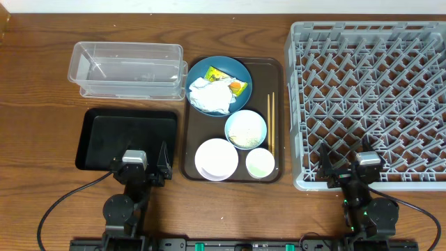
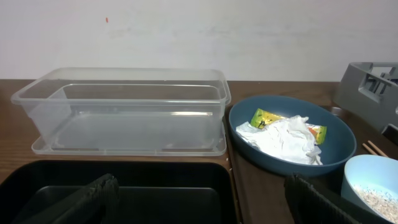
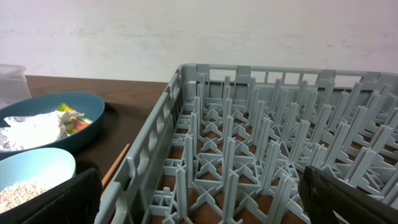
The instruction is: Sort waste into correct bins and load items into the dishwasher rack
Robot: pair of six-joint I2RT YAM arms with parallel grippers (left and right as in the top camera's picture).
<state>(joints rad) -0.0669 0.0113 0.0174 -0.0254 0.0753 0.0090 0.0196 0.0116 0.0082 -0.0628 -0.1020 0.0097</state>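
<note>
A dark-blue plate (image 1: 237, 72) holds a crumpled white napkin (image 1: 212, 95) and a yellow-orange wrapper (image 1: 214, 72); all show in the left wrist view: plate (image 2: 249, 118), napkin (image 2: 283, 140), wrapper (image 2: 266, 117). A light-blue bowl (image 1: 245, 129) holds rice (image 2: 379, 199). A white bowl (image 1: 216, 159), a pale-green cup (image 1: 260, 163) and chopsticks (image 1: 271, 122) lie on the tray. The clear tub (image 1: 127, 68) and black tray (image 1: 129, 138) are at the left. The grey rack (image 1: 369, 97) is at the right. My left gripper (image 1: 144, 166) is open over the black tray. My right gripper (image 1: 352, 164) is open over the rack's front edge.
A brown serving tray (image 1: 193, 150) holds the dishes in the middle of the wooden table. A white wall stands behind the table in both wrist views.
</note>
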